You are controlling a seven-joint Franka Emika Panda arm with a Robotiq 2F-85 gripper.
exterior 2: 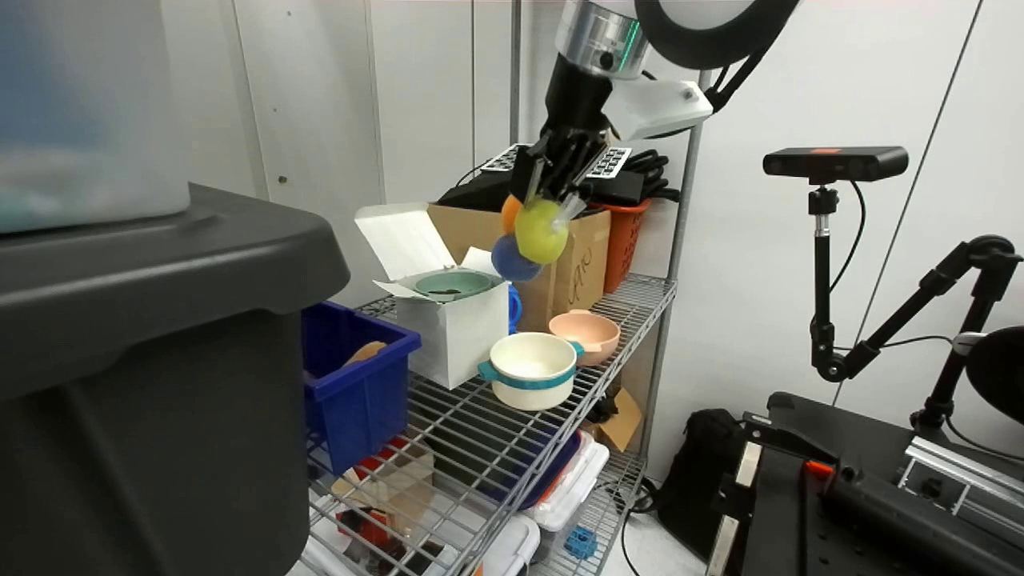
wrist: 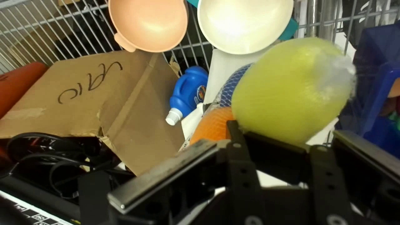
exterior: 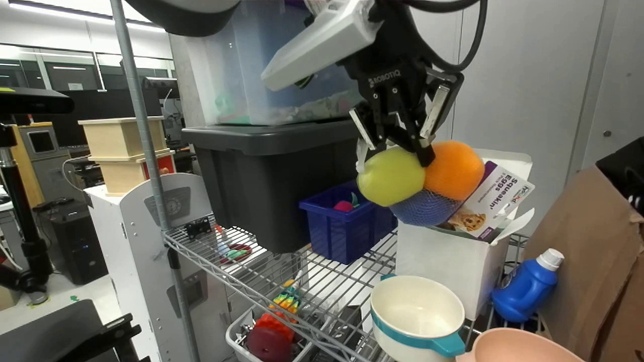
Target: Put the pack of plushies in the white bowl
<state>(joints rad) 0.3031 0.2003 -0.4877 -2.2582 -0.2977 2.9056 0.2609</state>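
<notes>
Near the long front edge of the shelf (exterior 2: 644, 292), the white bowl (exterior: 417, 304) was placed, flanked by a pink bowl (exterior 2: 584, 326) just beside it and by a white box (exterior: 432, 259) toward the back edge. A blue bottle (exterior: 527, 289) was seen between that box and a cardboard box (exterior 2: 588, 256), and an orange basket (exterior 2: 628, 244) was stood near the end edge. Between the white box and a black tub (exterior: 251, 186), a blue bin (exterior: 329, 234) was set, with a pink item (exterior: 343, 206) in it; a clear bin (exterior: 224, 75) was stacked on the tub. Inside the white box, a green bowl (exterior 2: 464, 282) was seen in an exterior view. The pack of plushies (exterior: 417, 186) was clenched by the gripper (exterior: 421, 148) and held above the shelf, higher than the white bowl.
</notes>
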